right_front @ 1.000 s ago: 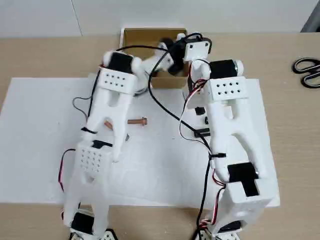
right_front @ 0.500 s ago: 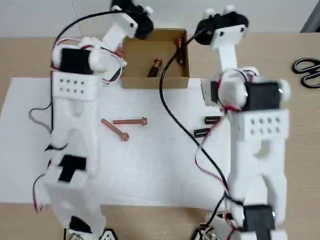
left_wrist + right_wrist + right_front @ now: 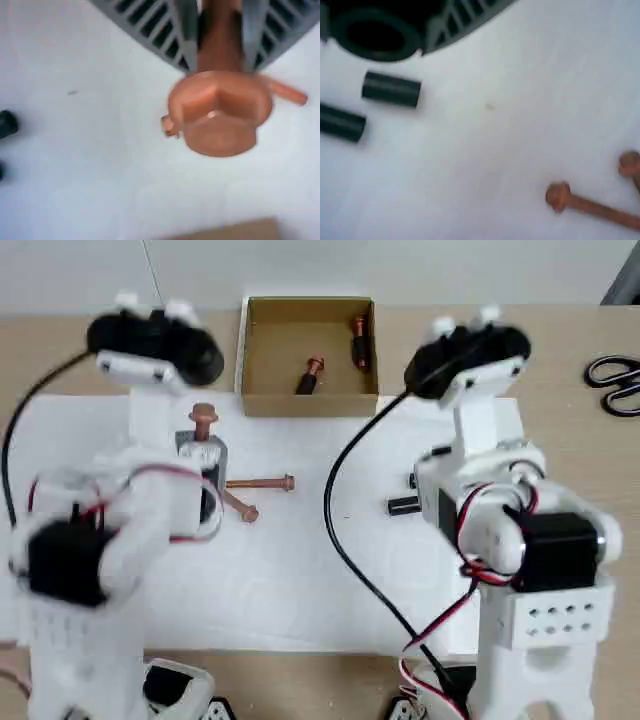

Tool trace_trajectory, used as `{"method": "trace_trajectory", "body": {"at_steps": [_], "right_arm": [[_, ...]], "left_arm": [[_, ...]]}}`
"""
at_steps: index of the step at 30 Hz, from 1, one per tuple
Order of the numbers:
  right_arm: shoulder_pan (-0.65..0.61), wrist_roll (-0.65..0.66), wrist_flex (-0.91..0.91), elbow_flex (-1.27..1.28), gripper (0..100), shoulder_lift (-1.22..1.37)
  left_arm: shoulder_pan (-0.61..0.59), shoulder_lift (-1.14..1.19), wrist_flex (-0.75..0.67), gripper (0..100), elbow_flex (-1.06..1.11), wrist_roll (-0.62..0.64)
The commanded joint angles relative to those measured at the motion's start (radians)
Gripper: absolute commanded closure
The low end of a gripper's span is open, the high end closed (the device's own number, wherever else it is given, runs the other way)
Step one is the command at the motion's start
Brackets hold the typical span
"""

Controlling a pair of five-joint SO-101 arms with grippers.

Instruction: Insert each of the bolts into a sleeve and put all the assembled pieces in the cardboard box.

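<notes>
the left tool (image 3: 220, 32) was clamped on an upright bolt (image 3: 220, 112) over the white sheet (image 3: 300, 570); the right tool (image 3: 387, 22) gripped a black sleeve (image 3: 375, 37); two assembled pieces (image 3: 308, 375) lay in the box (image 3: 310, 405).

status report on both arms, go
Left hand shut on bolt, right hand on sleeve. Two assembled pieces in cardboard box; two bolts, two sleeves loose on paper. Nothing blocking.

2 sleeved bolts (image 3: 310, 375) are lying in the open cardboard box (image 3: 243, 350). 2 bare copper bolts (image 3: 258, 482) are lying close together, with 2 black sleeves (image 3: 403, 505) lying well apart from them. 1 held bolt (image 3: 203, 420) is standing head-up, and 1 held sleeve (image 3: 377, 35) is showing end-on.
</notes>
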Motion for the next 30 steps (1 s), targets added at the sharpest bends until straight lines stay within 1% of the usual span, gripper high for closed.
{"method": "trace_trajectory", "body": {"at_steps": [1,4,6,9,11,13,16,19,25,27,30], "right_arm": [[-0.027,-0.04,-0.084,0.13,99.5,-0.097],[-0.051,-0.183,-0.176,0.279,99.5,-0.194],[-0.079,-0.258,-0.246,0.393,99.5,-0.266],[-0.125,-0.267,-0.397,0.598,99.5,-0.366],[-0.15,-0.259,-0.526,0.743,99.5,-0.426],[-0.163,-0.255,-0.645,0.872,99.5,-0.492],[-0.165,-0.252,-0.834,1.06,99.5,-0.59],[-0.165,-0.241,-0.977,1.215,99.5,-0.694],[-0.168,-0.241,-1.138,1.442,99.5,-0.877],[-0.206,-0.241,-1.15,1.481,99.5,-0.918],[-0.292,-0.241,-1.116,1.508,99.5,-0.972]], "left_arm": [[0.051,-0.186,-0.226,99,0.219,0.009],[0.086,-0.296,-0.439,99,0.426,0.011],[0.087,-0.342,-0.563,99,0.547,0.014],[0.083,-0.367,-0.695,99,0.69,0.015],[0.087,-0.371,-0.736,99,0.742,0.017],[0.092,-0.368,-0.741,99,0.748,0.026],[0.112,-0.365,-0.756,99,0.748,0.101],[0.137,-0.364,-0.793,99,0.753,0.152],[0.143,-0.364,-0.945,99,0.811,0.155],[0.143,-0.364,-0.985,99,0.849,0.157],[0.143,-0.371,-1.037,99,0.912,0.161]]}}
